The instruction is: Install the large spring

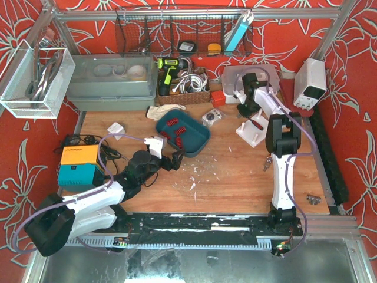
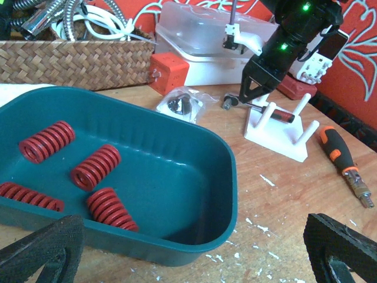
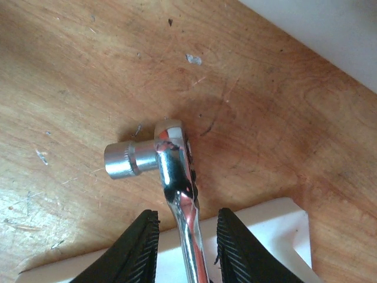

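Springs (image 2: 95, 167), red, lie loose in the teal tray (image 2: 231, 177) just ahead of the left gripper (image 2: 191, 259), whose jaws are spread wide. Farther off, the right gripper (image 3: 187, 242) flanks a ratchet wrench (image 3: 175, 165) over the white stand (image 2: 277, 135), its fingers narrowly clear of the handle.

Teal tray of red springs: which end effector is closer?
Left. The left end effector sits open at the near edge of the teal tray. The right end effector is off to the tray's right at the white stand, straddling the ratchet handle.
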